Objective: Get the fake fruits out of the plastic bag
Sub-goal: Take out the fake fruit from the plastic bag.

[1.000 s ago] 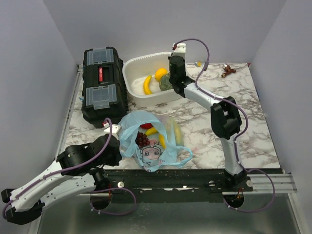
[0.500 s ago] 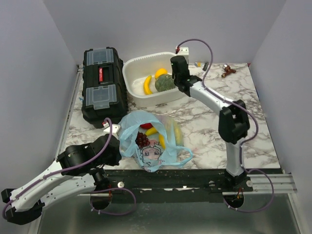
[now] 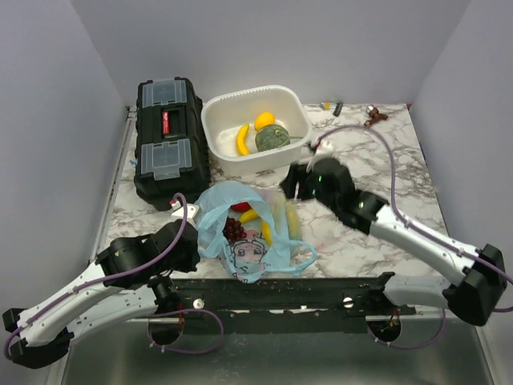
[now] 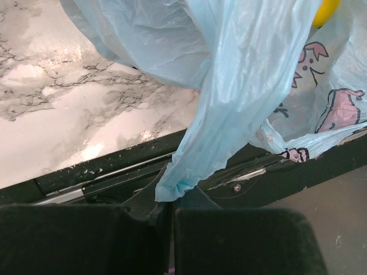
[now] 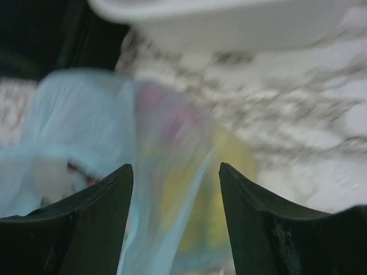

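Right, I've got the left gripper (image 4: 169, 205) pinched on a strip of the plastic bag (image 3: 215, 210) to anchor it, and the right gripper (image 5: 175, 172) spread empty beside its mouth, presumably lining up on the grape bunch (image 3: 233, 230) and bananas (image 3: 250, 215) inside.

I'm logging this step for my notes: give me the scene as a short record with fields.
bag: light blue, mouth open, by the near edge
inside bag: grapes, red piece, bananas
tub: white; holds melon, banana, lemon
toolbox: black, closed, left of tub
left claw: shut on a strip of the bag
right claw: open, empty, beside the bag
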